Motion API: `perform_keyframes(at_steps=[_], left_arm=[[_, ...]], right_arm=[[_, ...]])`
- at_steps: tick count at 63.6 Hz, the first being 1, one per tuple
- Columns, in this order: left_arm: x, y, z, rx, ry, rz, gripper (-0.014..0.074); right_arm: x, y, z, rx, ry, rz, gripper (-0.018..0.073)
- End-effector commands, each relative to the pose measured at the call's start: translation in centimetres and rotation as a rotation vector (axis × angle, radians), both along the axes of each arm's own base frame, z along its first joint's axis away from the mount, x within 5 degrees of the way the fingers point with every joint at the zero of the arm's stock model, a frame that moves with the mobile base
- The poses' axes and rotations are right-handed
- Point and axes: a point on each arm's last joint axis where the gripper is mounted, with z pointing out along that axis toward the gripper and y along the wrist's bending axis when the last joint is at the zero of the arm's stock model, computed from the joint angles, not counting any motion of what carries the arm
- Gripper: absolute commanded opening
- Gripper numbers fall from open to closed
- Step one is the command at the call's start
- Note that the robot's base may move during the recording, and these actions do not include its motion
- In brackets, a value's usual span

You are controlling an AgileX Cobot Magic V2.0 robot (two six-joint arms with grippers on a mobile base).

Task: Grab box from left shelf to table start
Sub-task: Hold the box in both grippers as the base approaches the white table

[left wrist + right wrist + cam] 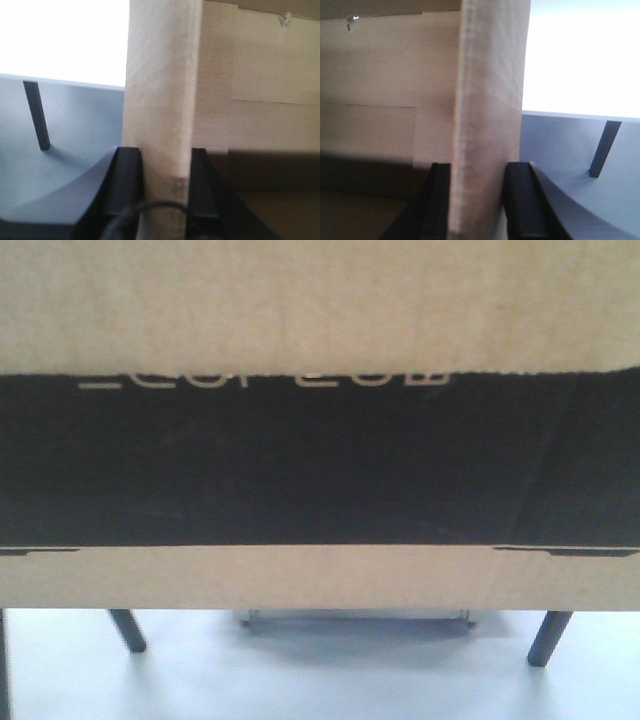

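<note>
Box (320,575) is held close to the front camera, its black panel filling the view. Left hand (164,170) is pinched on an upright cardboard wall, one finger on each side. Right hand (479,175) is pinched likewise on the opposite wall. The box body lies inboard of each hand, between the two. A pale surface (560,150) and a dark leg (605,147) are seen outboard of the right hand.

Risks, as judged:
- Only thin cardboard is gripped, so a wall may be bent, torn, or pulled through the pads by the load.
- If the hands are moved unevenly, the box may be twisted and dropped.
- The underside is hidden, so clearance cannot be checked.
</note>
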Motion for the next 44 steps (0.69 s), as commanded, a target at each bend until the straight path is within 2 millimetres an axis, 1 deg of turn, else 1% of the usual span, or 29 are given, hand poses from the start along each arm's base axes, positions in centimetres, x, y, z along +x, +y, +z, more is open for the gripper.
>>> perform_keyframes(at_steps=[1, 44], left_arm=[[-0.53, 0.04, 1.29, -0.049, -0.068, 0.003, -0.0012], [-0.52, 0.08, 1.29, -0.045, -0.069, 0.006, -0.0012]], right_arm=[[0.08, -0.21, 0.88, -0.017, -0.055, -0.016, 0.0057], [0.08, -0.21, 0.88, -0.017, -0.055, -0.016, 0.0057]])
